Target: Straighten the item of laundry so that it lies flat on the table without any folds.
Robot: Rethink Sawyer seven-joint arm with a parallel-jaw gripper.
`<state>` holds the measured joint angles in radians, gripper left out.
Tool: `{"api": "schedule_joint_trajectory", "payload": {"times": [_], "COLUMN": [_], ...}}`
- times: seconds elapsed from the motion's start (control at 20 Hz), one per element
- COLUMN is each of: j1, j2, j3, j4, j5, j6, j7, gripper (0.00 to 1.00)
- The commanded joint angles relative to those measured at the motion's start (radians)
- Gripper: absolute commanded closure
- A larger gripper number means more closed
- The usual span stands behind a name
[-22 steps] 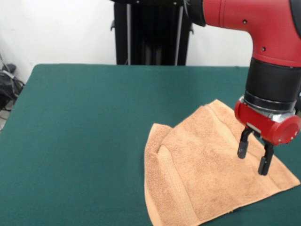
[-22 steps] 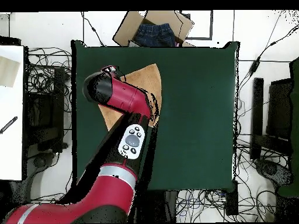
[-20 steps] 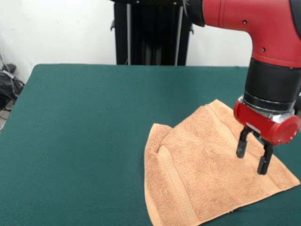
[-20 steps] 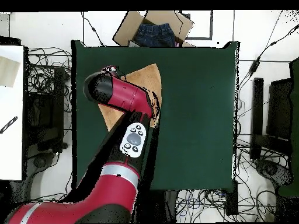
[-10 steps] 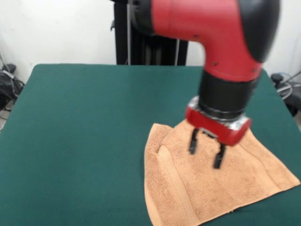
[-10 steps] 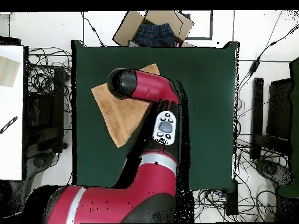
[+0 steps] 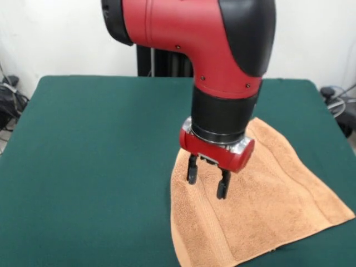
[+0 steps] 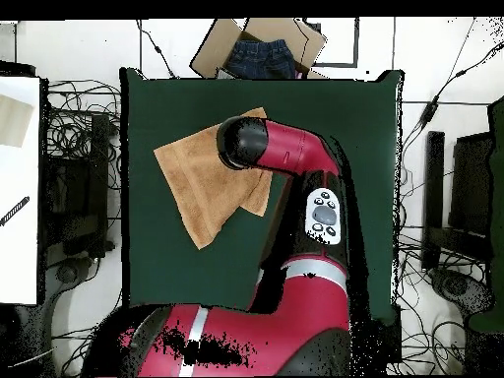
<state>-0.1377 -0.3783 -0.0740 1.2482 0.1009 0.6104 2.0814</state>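
Note:
An orange-tan towel lies on the dark green table at the front right in the front view, with its left part folded over onto itself. My gripper hangs open just above that folded left edge, nothing between its fingers. Seen from overhead, the towel sits toward the table's upper left, and the arm's red and black wrist covers its right part, hiding the gripper.
Past the table's far edge in the overhead view sits an open cardboard box holding dark clothing. Cables and equipment lie on the floor around the table.
The arm has swung from over the towel's right side to above its folded left edge. The gripper stayed open. The towel has not moved.

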Motion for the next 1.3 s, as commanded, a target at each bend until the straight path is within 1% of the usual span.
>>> {"api": "schedule_joint_trajectory", "payload": {"times": [0.05, 0.25, 0.45, 0.6, 0.75, 0.95, 1.05, 1.15, 1.3], "j1": [-0.023, -0.018, -0.041, -0.041, -0.045, -0.060, -0.075, -0.084, -0.099], "j2": [-0.067, -0.079, -0.110, -0.134, -0.134, -0.117, -0.127, -0.144, -0.107], "j3": [0.150, 0.158, 0.202, 0.208, 0.215, 0.229, 0.239, 0.239, 0.244], "j4": [0.168, 0.188, 0.230, 0.268, 0.288, 0.298, 0.310, 0.314, 0.274], "j5": [-0.068, -0.081, -0.070, -0.077, -0.091, -0.107, -0.109, -0.111, -0.134], "j6": [0.025, -0.004, -0.015, -0.037, -0.063, -0.103, -0.105, -0.072, -0.058], "j7": [-0.117, -0.078, -0.068, -0.051, -0.045, -0.048, -0.059, -0.067, -0.099], "gripper": [0.00, 0.00, 0.00, 0.00, 0.00, 0.00, 0.00, 0.00, 0.00]}}
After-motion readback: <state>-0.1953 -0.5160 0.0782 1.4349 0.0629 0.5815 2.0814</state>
